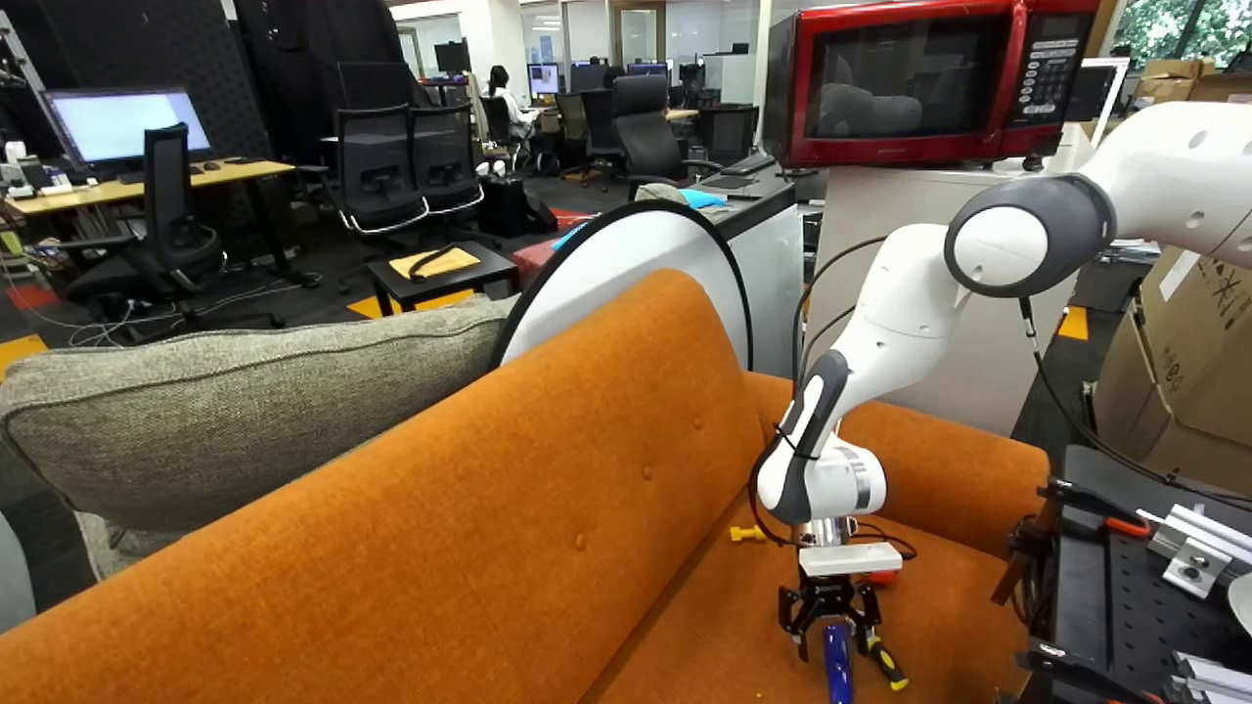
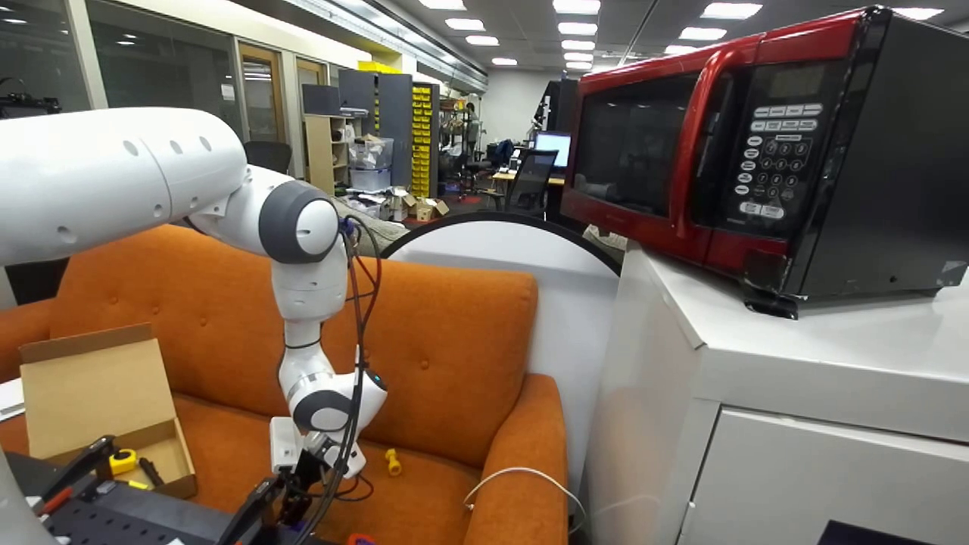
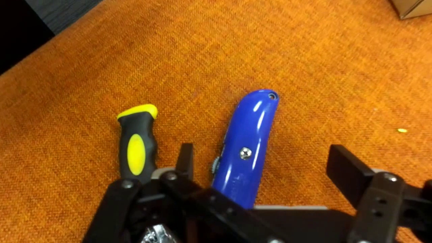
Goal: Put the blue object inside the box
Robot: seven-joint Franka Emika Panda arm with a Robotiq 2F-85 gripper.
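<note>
The blue object (image 3: 249, 135) is a slim, bright blue utility-knife-like tool lying on the orange sofa seat. It also shows in an exterior view (image 1: 837, 670). My gripper (image 3: 265, 165) is open, with one finger on each side of the blue object and space between them and it. The left finger is closer to it than the right one. The gripper's body hides the object's near end. The open cardboard box (image 2: 182, 463) stands on the sofa with its lid raised. Only a corner of the box (image 3: 413, 8) shows in the wrist view.
A black-and-yellow handled tool (image 3: 136, 145) lies just left of the left finger. A yellow piece (image 1: 746, 534) and a red item (image 1: 880, 578) lie behind the gripper. The box holds a yellow tape measure (image 2: 123, 460). A black table (image 1: 1125, 596) and the sofa backrest (image 1: 587, 469) flank the seat.
</note>
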